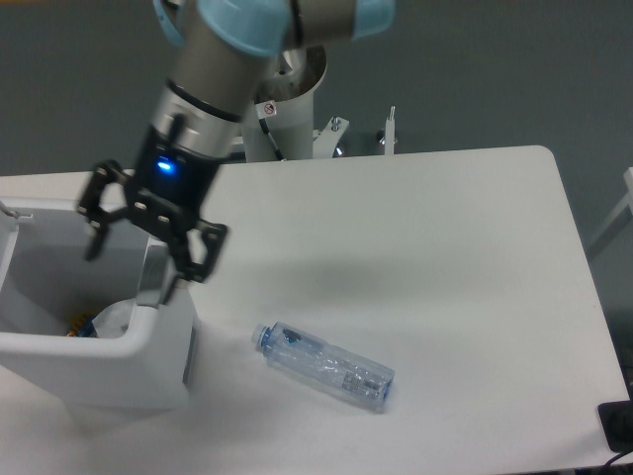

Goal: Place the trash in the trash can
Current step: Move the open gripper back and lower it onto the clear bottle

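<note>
The white trash can [129, 346] stands at the table's left front corner. Inside it, at the bottom, lies the crumpled white wrapper [117, 316]. A clear plastic bottle with a blue cap [323, 365] lies on its side on the table, right of the can. My gripper [138, 255] hangs open above the can's right rim, its black fingers spread wide with nothing between them.
Something yellow and blue [81, 326] shows at the bottom of the can beside the wrapper. The robot's white base column [287, 109] stands behind the table's far edge. A dark object [619, 426] sits at the table's front right corner.
</note>
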`<state>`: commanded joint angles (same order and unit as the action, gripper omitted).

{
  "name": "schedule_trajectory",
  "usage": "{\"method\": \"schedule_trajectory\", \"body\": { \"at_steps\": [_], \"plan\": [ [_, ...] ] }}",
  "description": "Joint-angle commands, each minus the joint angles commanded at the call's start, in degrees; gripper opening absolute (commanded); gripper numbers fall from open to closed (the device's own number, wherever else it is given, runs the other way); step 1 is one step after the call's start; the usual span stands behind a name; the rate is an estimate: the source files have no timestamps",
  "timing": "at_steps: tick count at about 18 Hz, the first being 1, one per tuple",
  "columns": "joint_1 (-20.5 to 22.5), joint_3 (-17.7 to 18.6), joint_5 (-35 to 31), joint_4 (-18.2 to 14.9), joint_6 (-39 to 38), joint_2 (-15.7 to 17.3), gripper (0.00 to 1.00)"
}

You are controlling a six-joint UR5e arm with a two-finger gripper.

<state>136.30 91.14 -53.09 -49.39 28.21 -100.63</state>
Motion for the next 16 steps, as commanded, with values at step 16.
{"method": "schedule_trajectory", "body": {
  "at_steps": [16],
  "plan": [
    [5.6,0.1,-19.4,-0.6,-18.4,-9.4,1.0]
  ]
}}
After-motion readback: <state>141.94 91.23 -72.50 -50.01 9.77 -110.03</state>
